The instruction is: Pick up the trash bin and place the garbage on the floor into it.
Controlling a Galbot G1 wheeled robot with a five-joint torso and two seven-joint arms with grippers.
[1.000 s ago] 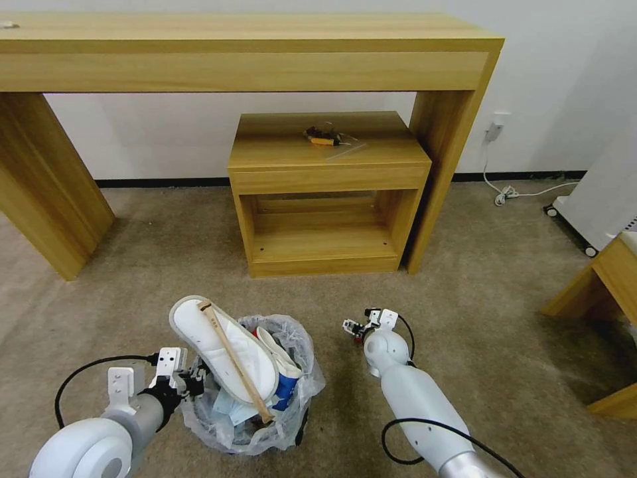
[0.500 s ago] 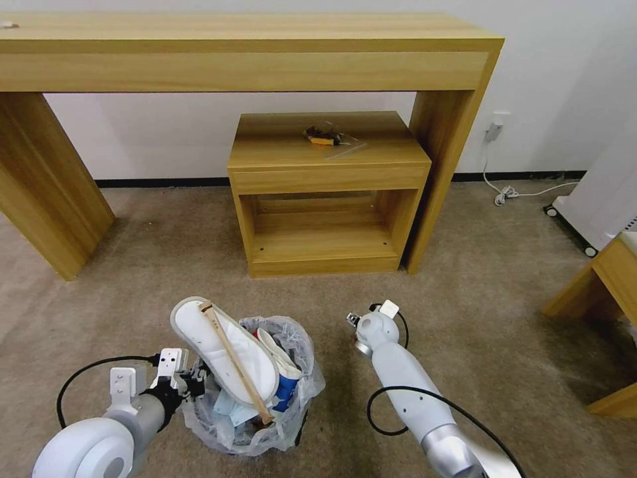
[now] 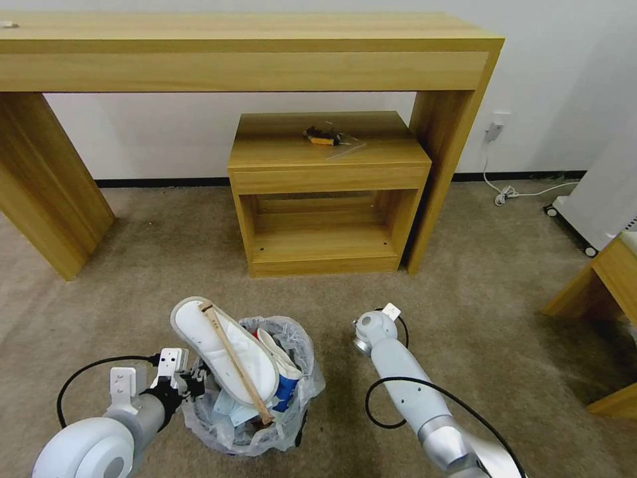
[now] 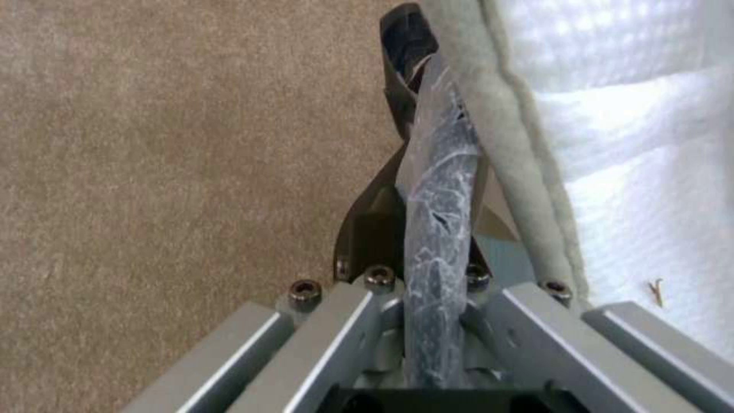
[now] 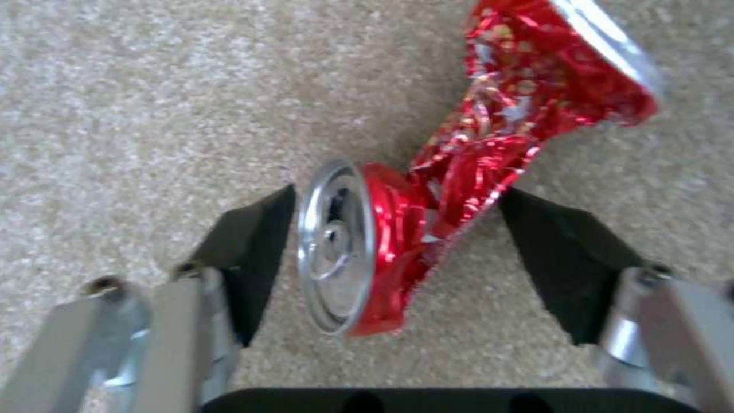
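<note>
Your right end effector (image 5: 394, 246) straddles the crushed can (image 5: 459, 155) on the floor (image 3: 504, 318).

Its fingers stand wide apart, not gripping. Your left end effector (image 4: 428, 229) pinches the trash bin (image 3: 255, 425) rim, near left, slipper (image 3: 222, 348) inside.

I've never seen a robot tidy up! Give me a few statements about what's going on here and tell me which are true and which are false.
1. The left gripper is clamped on the trash bin rim and its plastic liner. True.
2. The right gripper has shut on the crushed red can. False: its fingers are open on either side of the can, which lies on the carpet.
3. A white slipper sticks out of the bin. True.
4. The bin is empty. False: it holds a slipper, a wooden stick and other litter.
</note>
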